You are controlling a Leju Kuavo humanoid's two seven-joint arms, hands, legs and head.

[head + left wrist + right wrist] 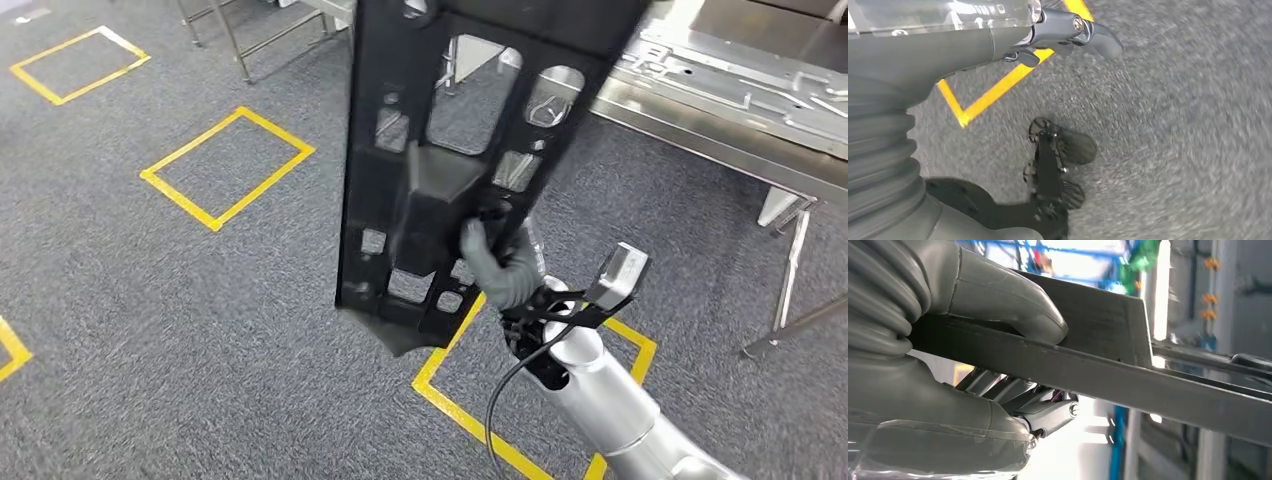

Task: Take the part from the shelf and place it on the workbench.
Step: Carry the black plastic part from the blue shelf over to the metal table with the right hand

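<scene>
Grey carpet floor [150, 300] — yellow taped squares [228, 167], steel workbench [700, 120] carrying metal sheets [740, 70]

The part [440, 170] is a long black plastic panel pierced with many cut-outs, standing nearly upright and slightly tilted through the upper centre of the frame. Its lower end flares above the grey carpet, clear of the steel surface [720, 120] at upper right.

Even light, blurred wrist views, backlight glare

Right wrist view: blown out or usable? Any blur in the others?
Right wrist view: background blown out and soft, but the right hand gripping the black part is sharp. Left wrist view: carpet smeared by blur, left hand fairly crisp. Head view: right hand and black part blurred by motion, glare on the workbench.
</scene>
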